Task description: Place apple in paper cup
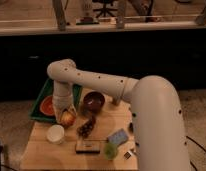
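Observation:
The apple [67, 118] is a small orange-yellow fruit with a reddish blush, held at the end of my white arm well above the wooden table. My gripper [66, 113] is shut on the apple, with the fingers mostly hidden behind the wrist. The paper cup [55, 134] is a short white round cup standing on the table just below and left of the apple, apart from it.
A green tray [39, 102] holds an orange bowl [47, 106] at the table's [51, 155] back left. A dark brown bowl [93, 101], a dark grape bunch [86, 128], a flat dark packet [88, 146], a pale green round object [111, 150] and a blue packet [117, 136] lie to the right.

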`<state>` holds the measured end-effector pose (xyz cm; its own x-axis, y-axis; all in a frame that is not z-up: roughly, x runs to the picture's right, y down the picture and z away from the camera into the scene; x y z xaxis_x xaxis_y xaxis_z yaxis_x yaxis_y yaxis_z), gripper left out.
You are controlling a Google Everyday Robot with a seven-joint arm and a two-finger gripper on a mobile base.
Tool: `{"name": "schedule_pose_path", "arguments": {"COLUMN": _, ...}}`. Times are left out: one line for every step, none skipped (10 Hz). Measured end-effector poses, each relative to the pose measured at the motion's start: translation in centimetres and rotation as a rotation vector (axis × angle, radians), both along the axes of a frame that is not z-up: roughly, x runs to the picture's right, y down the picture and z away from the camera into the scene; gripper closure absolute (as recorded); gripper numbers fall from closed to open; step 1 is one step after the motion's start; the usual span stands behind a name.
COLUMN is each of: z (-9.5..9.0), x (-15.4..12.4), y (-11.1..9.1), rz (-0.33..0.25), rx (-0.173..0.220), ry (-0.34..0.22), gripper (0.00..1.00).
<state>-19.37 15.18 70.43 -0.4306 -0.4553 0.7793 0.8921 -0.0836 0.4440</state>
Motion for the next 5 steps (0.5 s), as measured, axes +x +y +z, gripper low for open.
{"name": "schedule_pose_path", "arguments": {"z": -0.3, "x": -1.2, "y": 0.3, "rz": -0.01, "rx": 0.01, "ry": -0.02, "gripper": 1.0}}
{"name": "schedule_pose_path", "arguments": {"z": -0.6, "x": -2.3, "y": 0.6, "rz": -0.024, "rx": 0.016, "ry": -0.039, "gripper": 1.0}}
{"name": "schedule_pose_path", "arguments": {"z": -0.7, "x": -3.0, "y": 0.9, "rz": -0.034, "rx": 0.016, "ry": -0.054, "gripper": 1.0}}
{"name": "schedule_pose_path", "arguments": {"z": -0.8, "x": -3.7, "y": 1.1, "rz": -0.044, "rx": 0.017, "ry": -0.068, "gripper": 1.0}}
{"name": "schedule_pose_path", "arguments": {"z": -1.1, "x": -4.9, "y": 1.6, "rz": -0.06, "rx": 0.012, "ry": -0.093, "gripper": 1.0}}
